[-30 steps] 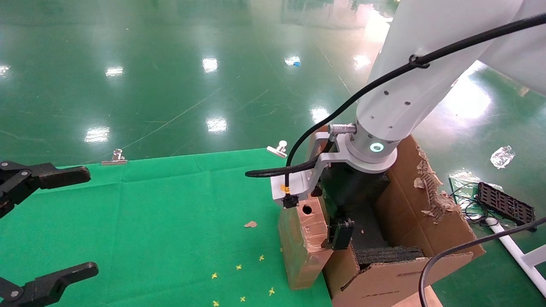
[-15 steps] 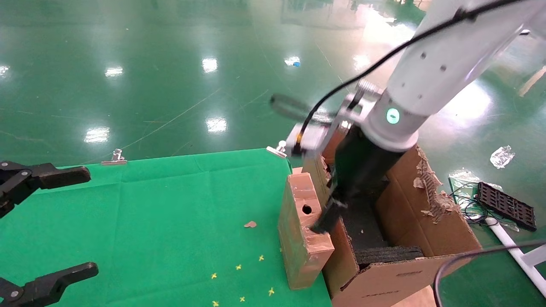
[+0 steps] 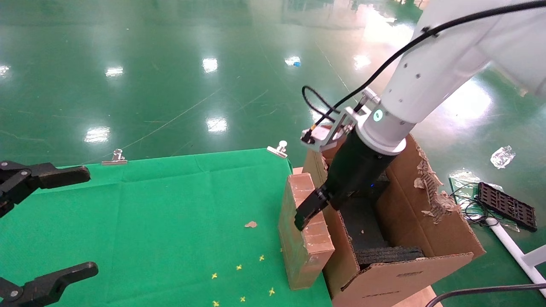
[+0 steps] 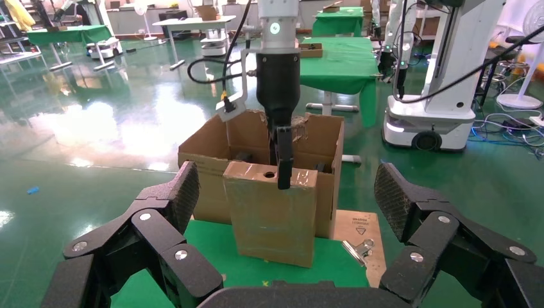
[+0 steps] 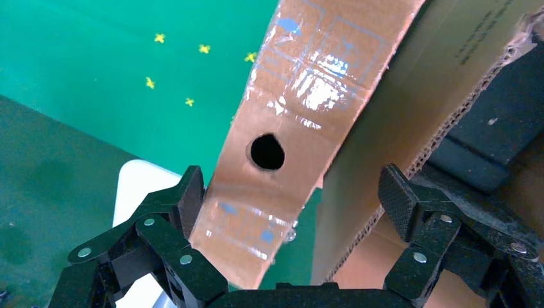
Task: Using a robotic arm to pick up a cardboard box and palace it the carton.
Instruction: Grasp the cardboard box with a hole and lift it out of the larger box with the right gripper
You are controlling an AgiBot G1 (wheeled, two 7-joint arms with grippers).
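While the left gripper [image 3: 40, 221] idles spread wide at the near left over the green bench [image 3: 149, 204], the pick is not yet made. The cardboard box [image 3: 303, 230] stands upright at the bench's right edge, touching the carton's [image 3: 431, 213] left wall. The right gripper [image 5: 292, 212] on the robotic arm [image 3: 426, 81] is down at the box's upper part with jaws released, one finger [image 3: 308, 209] at the box top, the other over the carton side. Step in hand: lining up the grasp. Next move likely needs a descent straddling the slim box, a clench, a lift clear of the wall, then a shift right into the foam-lined carton.
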